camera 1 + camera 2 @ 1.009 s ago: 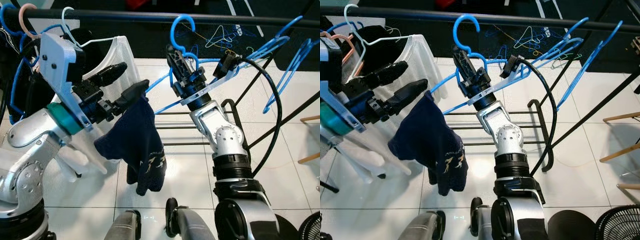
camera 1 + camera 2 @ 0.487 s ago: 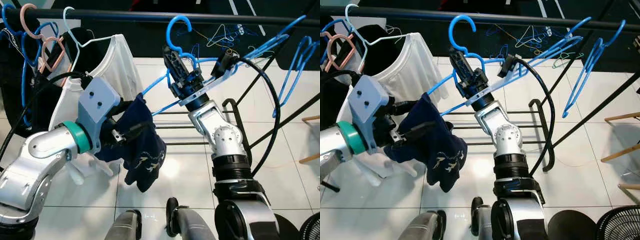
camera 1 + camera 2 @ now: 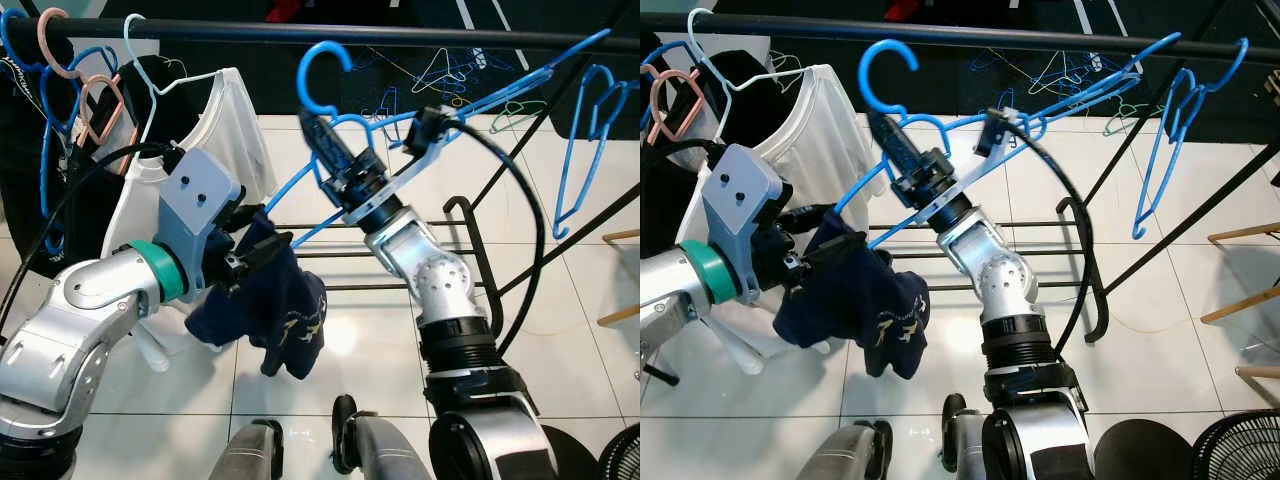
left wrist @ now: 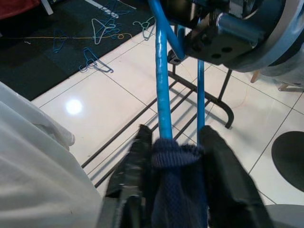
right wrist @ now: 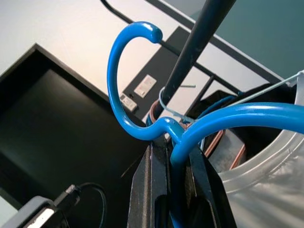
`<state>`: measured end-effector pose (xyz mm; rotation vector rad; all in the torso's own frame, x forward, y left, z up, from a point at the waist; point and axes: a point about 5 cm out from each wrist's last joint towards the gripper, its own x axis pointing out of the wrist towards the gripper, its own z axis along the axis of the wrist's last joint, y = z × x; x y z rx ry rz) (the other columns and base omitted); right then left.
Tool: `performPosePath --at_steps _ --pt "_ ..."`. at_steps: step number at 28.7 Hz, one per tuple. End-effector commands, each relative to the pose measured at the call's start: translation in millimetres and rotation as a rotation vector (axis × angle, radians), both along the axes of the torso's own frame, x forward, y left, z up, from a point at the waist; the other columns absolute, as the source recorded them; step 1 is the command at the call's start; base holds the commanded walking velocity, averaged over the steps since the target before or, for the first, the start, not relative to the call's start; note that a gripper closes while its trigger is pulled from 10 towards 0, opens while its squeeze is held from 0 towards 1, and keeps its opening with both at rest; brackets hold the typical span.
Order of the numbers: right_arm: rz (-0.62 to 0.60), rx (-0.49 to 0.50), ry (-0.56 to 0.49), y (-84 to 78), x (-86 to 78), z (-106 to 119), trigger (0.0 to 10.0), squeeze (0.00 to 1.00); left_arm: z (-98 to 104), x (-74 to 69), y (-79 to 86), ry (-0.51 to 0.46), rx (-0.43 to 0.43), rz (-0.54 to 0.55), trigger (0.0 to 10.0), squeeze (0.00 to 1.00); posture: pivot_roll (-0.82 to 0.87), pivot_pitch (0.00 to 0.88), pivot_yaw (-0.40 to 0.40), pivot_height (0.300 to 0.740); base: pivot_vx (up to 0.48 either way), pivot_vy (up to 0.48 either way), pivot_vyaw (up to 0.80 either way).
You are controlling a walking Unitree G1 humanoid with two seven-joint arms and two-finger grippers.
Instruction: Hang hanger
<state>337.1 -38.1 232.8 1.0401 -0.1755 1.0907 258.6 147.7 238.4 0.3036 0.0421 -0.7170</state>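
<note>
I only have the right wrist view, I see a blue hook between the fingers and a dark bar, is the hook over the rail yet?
Observer: Not yet. The blue hanger held by the right gripper has its hook just below the black rail, not over it.
Operator: Okay, is anything on that hanger?
Observer: Yes, a dark navy garment hangs from its left end.
Operator: And where is the other arm?
Observer: The left gripper is at that end, its fingers pinching the garment's bunched top against the hanger bar.
Operator: What's on the rail nearby?
Observer: To the robot's left of the hook, a white shirt already hangs on a pale hanger.
</note>
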Motion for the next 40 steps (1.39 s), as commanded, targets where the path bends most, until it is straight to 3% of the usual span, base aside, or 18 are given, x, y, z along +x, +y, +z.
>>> performPosePath --at_steps 1,20,21,28,29,30,31,32,33,36,37,38,40 --pt "0.055 0.073 -0.001 22.3 -11.3 -0.4 10.0 0.00 -4.8 -2.3 -0.9 0.034 -0.010 -0.016 0.0 0.00 0.13 0.169 0.050 0.740 0.000 0.000 0.00" --pt "-0.003 -0.076 -0.066 28.2 -16.2 -7.2 10.0 0.00 -13.0 -6.6 -3.6 0.087 -0.025 -0.047 0.0 0.00 0.11 0.177 0.052 0.740 0.000 0.000 0.00" --pt "-0.013 -0.088 -0.074 28.4 -17.9 -8.8 10.0 1.00 -13.0 -6.2 -3.3 0.086 -0.027 -0.044 0.0 0.00 0.11 0.177 0.052 0.740 0.000 0.000 0.00" --pt "0.038 -0.115 -0.136 29.2 -28.7 -9.2 10.0 1.00 -13.1 -4.3 -2.1 0.079 -0.026 -0.035 0.0 0.00 0.11 0.177 0.052 0.740 0.000 0.000 0.00" --pt "0.058 -0.163 -0.166 29.3 -34.6 -12.6 10.0 1.00 -13.2 -3.3 -1.6 0.076 -0.032 -0.025 0.0 0.00 0.11 0.175 0.051 0.740 0.000 0.000 0.00" --pt "0.065 -0.253 -0.196 27.7 -42.0 -21.4 10.0 0.00 -13.6 -2.1 -1.2 0.062 -0.033 -0.008 0.0 0.00 0.09 0.175 0.045 0.740 0.000 0.000 0.00" --pt "0.065 -0.253 -0.196 27.7 -42.0 -21.4 10.0 0.00 -13.6 -2.1 -1.2 0.062 -0.033 -0.008 0.0 0.00 0.09 0.175 0.045 0.740 0.000 0.000 0.00" --pt "0.072 -0.343 -0.210 23.3 -50.1 -33.4 10.0 0.00 -14.4 -1.2 -0.6 0.053 -0.046 0.006 3.5 0.00 0.09 0.175 0.042 0.740 0.000 0.000 0.00" --pt "0.067 -0.468 -0.213 11.7 -60.5 -52.5 10.0 0.00 -13.3 -3.7 -0.6 0.031 -0.080 -0.006 10.0 0.00 0.08 0.177 0.036 0.740 0.000 0.000 0.00" --pt "0.064 -0.546 -0.212 3.9 -68.1 -65.0 10.0 0.00 -12.3 -5.8 -0.5 0.016 -0.104 -0.018 10.0 0.00 0.08 0.177 0.036 0.740 0.000 0.000 0.00" --pt "0.053 -0.601 -0.189 -8.7 -74.8 -76.4 10.0 0.00 -11.9 -9.6 0.7 -0.002 -0.128 -0.035 10.0 0.00 0.07 0.178 0.034 0.740 0.000 0.000 0.00" --pt "-0.037 -0.689 -0.112 -42.9 -80.7 -95.1 10.0 0.00 -18.0 -19.6 4.4 -0.004 -0.149 -0.051 10.0 0.00 0.04 0.180 0.026 0.740 0.000 0.000 0.00" --pt "-0.099 -0.732 -0.071 -61.0 -81.9 -102.8 10.0 0.00 -22.0 -23.7 6.4 -0.002 -0.154 -0.044 10.0 0.00 0.04 0.181 0.025 0.740 0.000 0.000 0.00"
